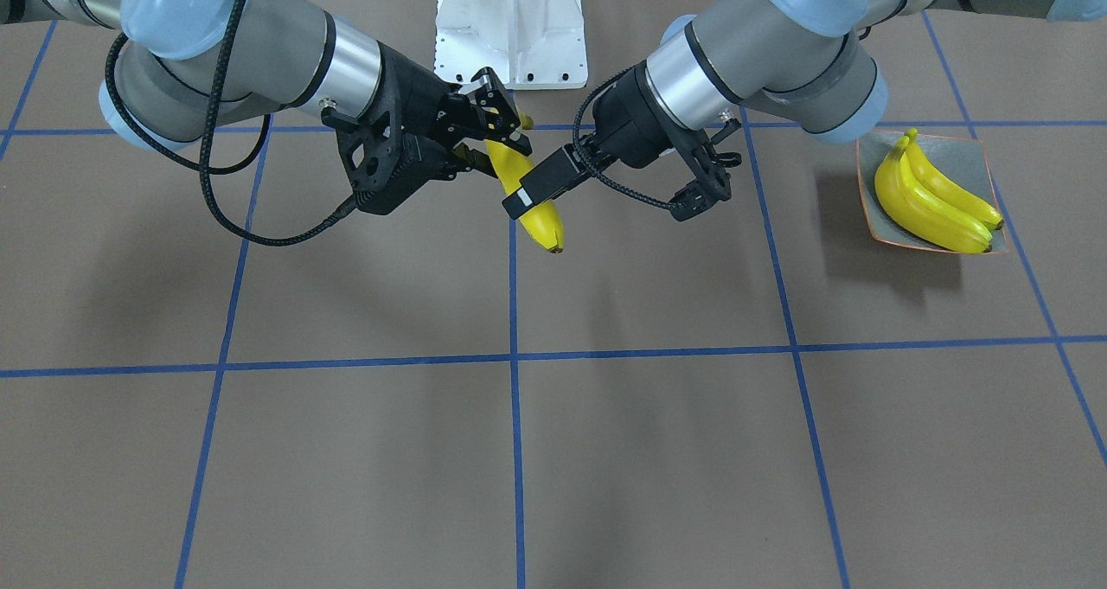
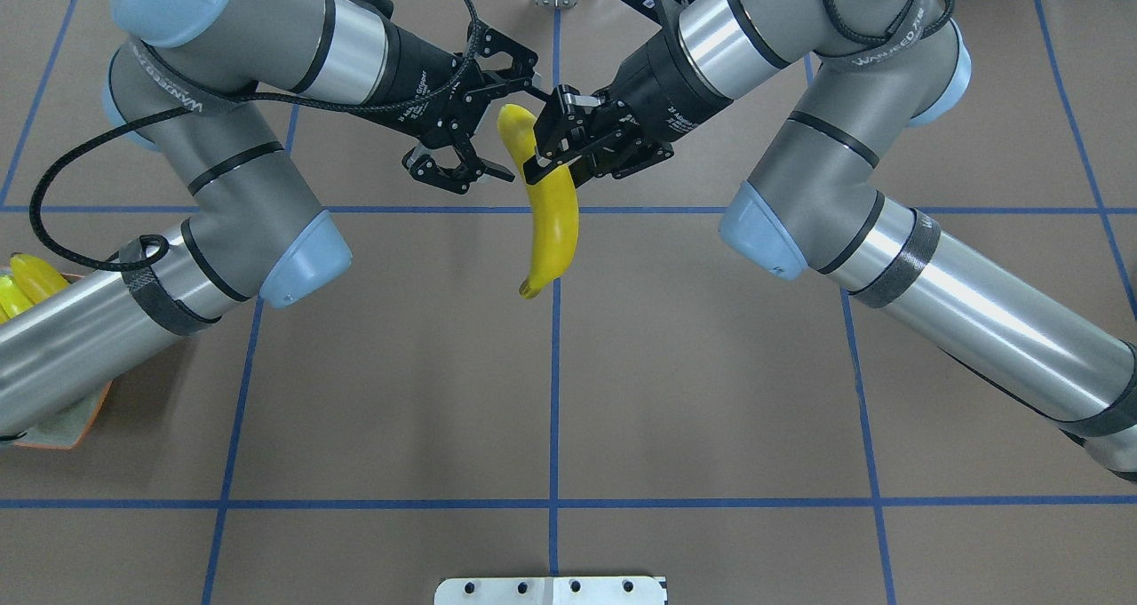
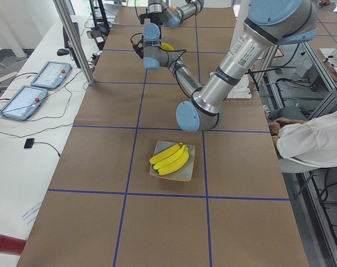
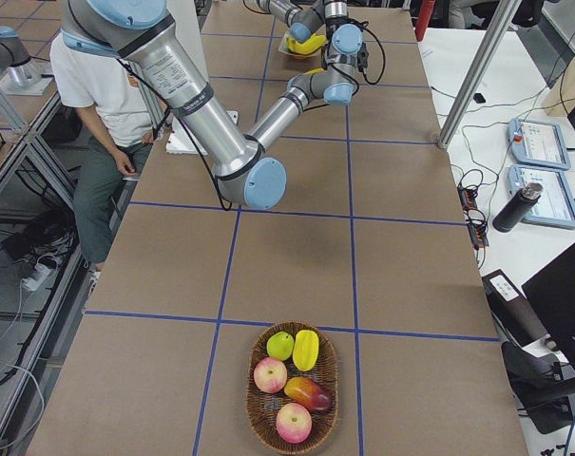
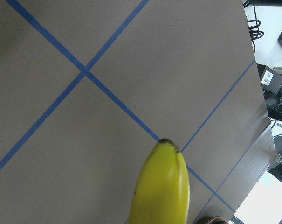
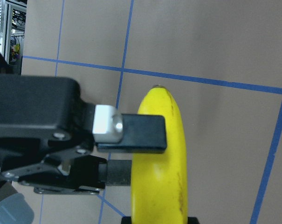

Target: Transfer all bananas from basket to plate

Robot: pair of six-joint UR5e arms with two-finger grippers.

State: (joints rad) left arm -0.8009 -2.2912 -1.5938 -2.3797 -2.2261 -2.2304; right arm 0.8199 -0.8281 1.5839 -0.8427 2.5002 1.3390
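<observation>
Brown paper marked with a blue tape grid covers the desk (image 1: 346, 451), and we read it across the front-facing view. Just left of centre, near the top, the right gripper (image 1: 500, 131) has its jaws clamped on the upper part of a glossy yellow curved banana (image 1: 543, 221). The fruit hangs tip-down over the middle blue line, clear of the paper. Just right of it, a black finger of the left gripper overlaps the fruit; we cannot tell whether they touch. The left gripper (image 1: 707, 182) has its jaws apart with the banana between them. Near the right edge sits the square grey-green glazed plate (image 1: 964, 152) with an orange-brown rim, carrying more yellow bananas (image 1: 921, 204) side by side. In the exterior right view, a woven brown basket (image 4: 264, 439) of apples and other fruit sits at bottom centre.
</observation>
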